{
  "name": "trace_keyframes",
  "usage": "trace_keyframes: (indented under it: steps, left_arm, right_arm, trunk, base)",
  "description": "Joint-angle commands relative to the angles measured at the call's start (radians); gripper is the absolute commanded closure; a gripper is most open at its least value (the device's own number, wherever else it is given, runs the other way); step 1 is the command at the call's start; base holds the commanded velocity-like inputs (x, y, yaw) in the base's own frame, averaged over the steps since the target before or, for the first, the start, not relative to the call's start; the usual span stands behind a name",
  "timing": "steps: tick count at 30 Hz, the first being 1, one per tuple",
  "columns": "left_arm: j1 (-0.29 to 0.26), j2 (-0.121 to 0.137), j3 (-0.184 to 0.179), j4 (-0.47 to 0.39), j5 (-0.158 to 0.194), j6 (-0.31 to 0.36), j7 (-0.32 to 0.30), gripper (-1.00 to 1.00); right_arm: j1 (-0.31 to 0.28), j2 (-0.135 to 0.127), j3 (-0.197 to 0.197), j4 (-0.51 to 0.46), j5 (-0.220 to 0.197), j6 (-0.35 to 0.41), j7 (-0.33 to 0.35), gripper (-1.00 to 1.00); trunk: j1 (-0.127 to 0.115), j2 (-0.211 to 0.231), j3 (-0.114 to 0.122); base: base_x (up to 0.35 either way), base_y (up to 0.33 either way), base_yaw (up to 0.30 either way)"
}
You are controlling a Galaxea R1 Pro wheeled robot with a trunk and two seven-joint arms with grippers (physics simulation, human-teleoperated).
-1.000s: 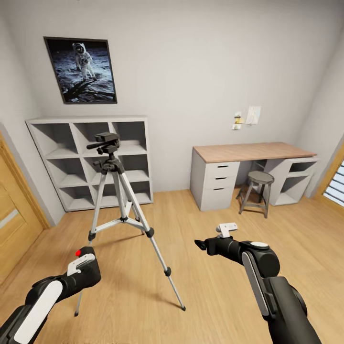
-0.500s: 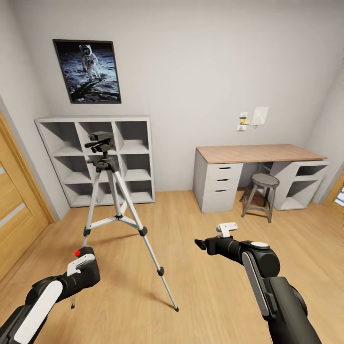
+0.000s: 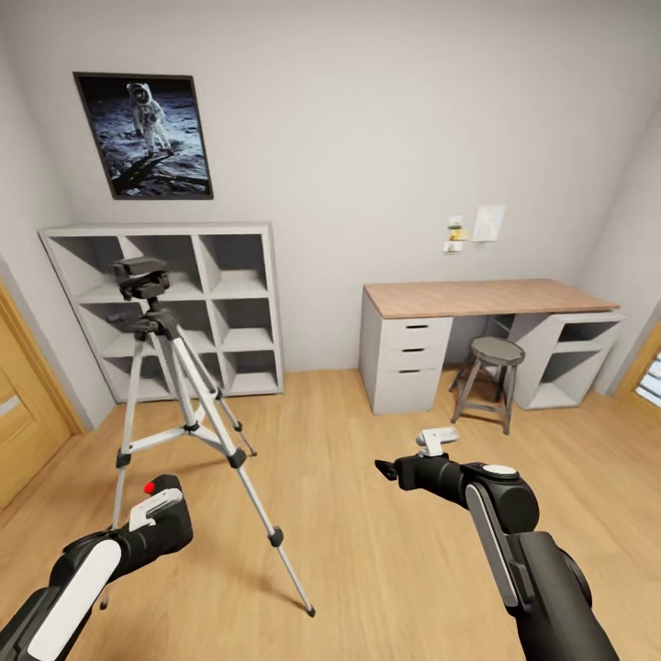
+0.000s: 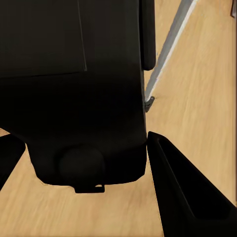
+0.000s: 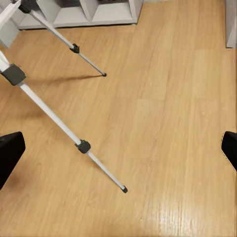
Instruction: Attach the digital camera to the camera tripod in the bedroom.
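Note:
The camera tripod point(image 3: 163, 367) stands on the wood floor at the left, in front of the white cube shelves, silver legs spread and its black pan head point(image 3: 141, 274) bare. My left gripper point(image 3: 162, 510) hangs low, in front of the tripod. It is shut on the digital camera point(image 4: 74, 79), a black boxy body sitting between the fingers point(image 4: 182, 187). A tripod leg point(image 4: 168, 54) runs past behind it. My right gripper point(image 3: 386, 470) is open over bare floor right of the tripod, its fingertips at the edges of the right wrist view, with tripod legs point(image 5: 49, 116) ahead.
White cube shelves point(image 3: 234, 321) line the back wall under an astronaut poster point(image 3: 142, 136). A desk point(image 3: 477, 298) with drawers and a round stool point(image 3: 491, 353) stand at the right. A wooden door point(image 3: 18, 413) is at the far left. Open plank floor point(image 3: 367, 551) lies between.
The whole head view has shifted, so the tripod and shelves now sit further left in the picture. Both arms hold the same pose, and the left gripper still holds the camera.

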Motion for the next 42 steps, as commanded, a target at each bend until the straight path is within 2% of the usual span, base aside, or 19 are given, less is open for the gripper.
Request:
trace_keyframes:
  steps: [1,12,22,42]
  left_arm:
    - [-0.001,0.001,-0.002,-0.002,0.008,0.002,0.008,1.00]
    - [-0.001,0.001,-0.002,-0.002,0.007,0.002,0.008,1.00]
    - [0.007,0.001,-0.002,-0.007,0.011,0.001,0.002,1.00]
    - [0.019,0.002,0.000,-0.012,0.020,0.002,-0.004,1.00]
  right_arm:
    - [-0.001,0.000,-0.001,-0.001,-0.002,0.005,0.000,-1.00]
    - [-0.001,0.000,-0.001,-0.001,-0.002,0.009,0.000,-1.00]
    - [-0.001,-0.002,0.001,-0.001,-0.003,0.011,0.000,-1.00]
    - [-0.001,-0.002,0.002,-0.001,-0.004,0.011,0.000,-1.00]
  trunk:
    - [0.000,-0.001,-0.001]
    - [0.000,-0.001,-0.001]
    - [0.000,-0.001,-0.001]
    - [0.000,-0.001,-0.001]
  base:
    - [0.210,-0.281,0.000]
    - [0.215,-0.279,0.021]
    - [0.197,-0.250,0.222]
    - [0.022,-0.027,0.268]
